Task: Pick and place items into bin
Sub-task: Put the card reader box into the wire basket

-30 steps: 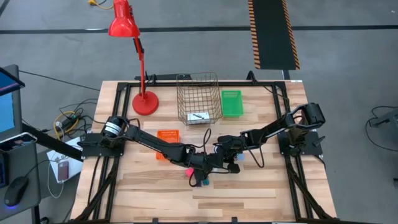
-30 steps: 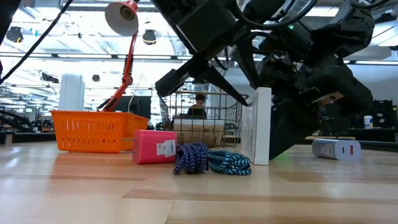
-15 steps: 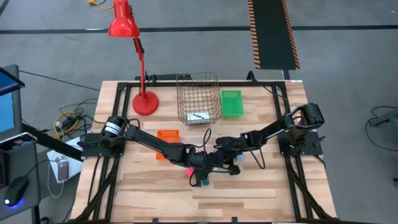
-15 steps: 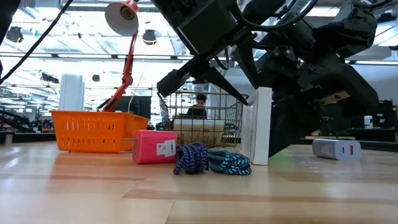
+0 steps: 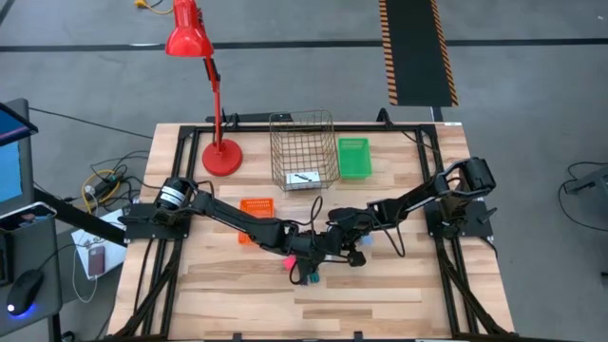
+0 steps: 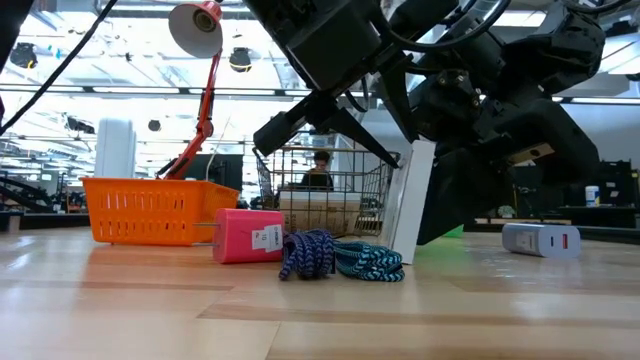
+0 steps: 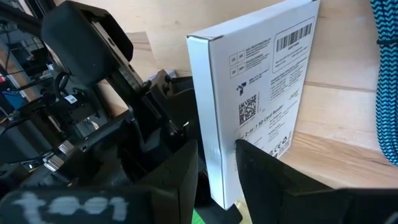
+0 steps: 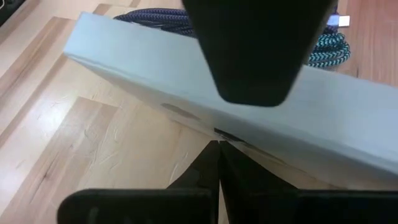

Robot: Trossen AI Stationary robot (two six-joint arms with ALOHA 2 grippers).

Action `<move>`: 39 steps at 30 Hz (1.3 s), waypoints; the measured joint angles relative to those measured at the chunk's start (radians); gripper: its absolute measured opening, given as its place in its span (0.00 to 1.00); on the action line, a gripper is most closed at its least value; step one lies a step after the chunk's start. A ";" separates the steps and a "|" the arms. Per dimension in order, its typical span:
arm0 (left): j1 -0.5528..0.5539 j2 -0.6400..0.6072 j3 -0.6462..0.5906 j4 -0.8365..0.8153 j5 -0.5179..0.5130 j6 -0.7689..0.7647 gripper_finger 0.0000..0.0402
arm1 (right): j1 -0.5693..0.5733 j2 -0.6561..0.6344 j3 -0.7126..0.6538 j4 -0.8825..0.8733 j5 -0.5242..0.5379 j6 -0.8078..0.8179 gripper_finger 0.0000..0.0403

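Observation:
A flat white box point(image 6: 410, 200) with black print stands on its lower edge point(image 6: 398, 260) on the table, leaning over. My left gripper point(image 7: 217, 186) is shut on its upper end. My right gripper point(image 8: 217, 155) is shut, its tips against the box from the table's right. A blue and teal braided cord point(image 6: 340, 258) and a pink piece point(image 6: 248, 236) lie on the table just left of the box. In the high view both grippers, left point(image 5: 318, 249) and right point(image 5: 344, 237), meet at the table's middle. My left gripper pinches the box's upper end point(image 7: 214, 168) between its two fingers point(image 7: 180, 180), one on each broad face. The fingers slant down from the table's left. The box leans, with its lower edge on the table by the cord. My right gripper presses its shut fingertips point(image 8: 217, 146) against the box's broad face point(image 8: 186, 112) that is turned toward the table's right. It slants down from the right. How high on the face the tips touch, I cannot tell.
A wire basket point(image 5: 302, 150) holding a white card point(image 5: 302, 178) stands at the far middle, with a green bin point(image 5: 353, 157) to its right. An orange basket point(image 5: 256, 206) sits left of centre, a red lamp point(image 5: 220, 157) at the far left. A small white device point(image 6: 540, 240) lies to the right.
The white box has tipped from upright to leaning: its lower edge has slid toward the cord at the table's left, while its top has stayed in my left gripper. My right gripper has tipped a little against the box. Neither gripper has opened or shut.

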 joint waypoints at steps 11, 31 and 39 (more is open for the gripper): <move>-0.001 0.000 0.000 -0.007 -0.025 -0.004 0.25 | 0.000 -0.001 0.001 0.001 0.005 0.000 0.00; -0.028 0.000 0.000 -0.055 -0.114 -0.044 0.25 | 0.000 -0.003 0.043 -0.052 0.028 0.000 0.00; -0.038 0.000 0.000 -0.059 -0.137 -0.054 0.25 | 0.004 -0.003 0.066 -0.080 0.030 0.001 0.00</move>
